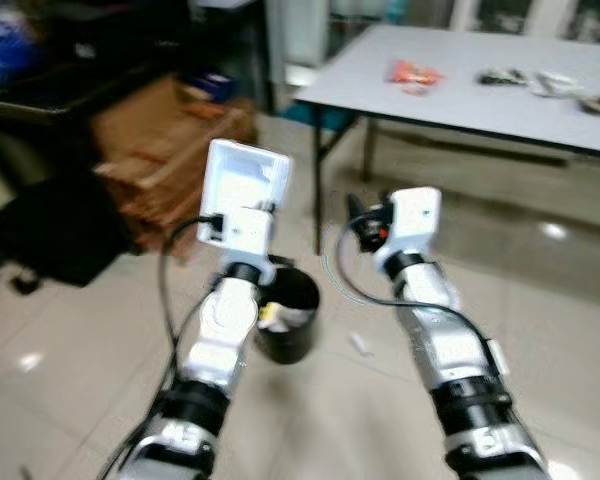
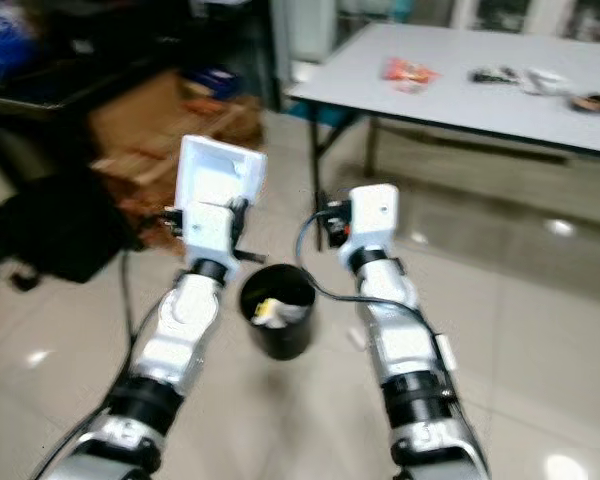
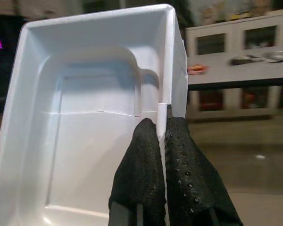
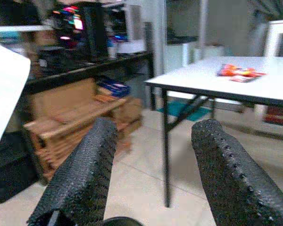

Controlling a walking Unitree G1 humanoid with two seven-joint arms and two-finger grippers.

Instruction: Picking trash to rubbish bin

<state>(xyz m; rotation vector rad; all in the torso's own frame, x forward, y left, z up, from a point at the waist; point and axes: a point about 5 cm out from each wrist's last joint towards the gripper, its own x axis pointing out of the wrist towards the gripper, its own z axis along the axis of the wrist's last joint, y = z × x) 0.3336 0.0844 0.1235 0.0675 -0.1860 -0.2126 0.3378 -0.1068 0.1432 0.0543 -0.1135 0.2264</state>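
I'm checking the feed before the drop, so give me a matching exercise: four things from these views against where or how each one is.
Things:
1. white foam tray
2. black rubbish bin
3. red snack wrapper
4. right claw

Places or states:
A. on the grey table
B. open, holding nothing
C. on the floor between the two arms, with trash inside
D. pinched by its rim in the left claw, held above the floor

Pairs: 1-D, 2-C, 3-A, 4-B
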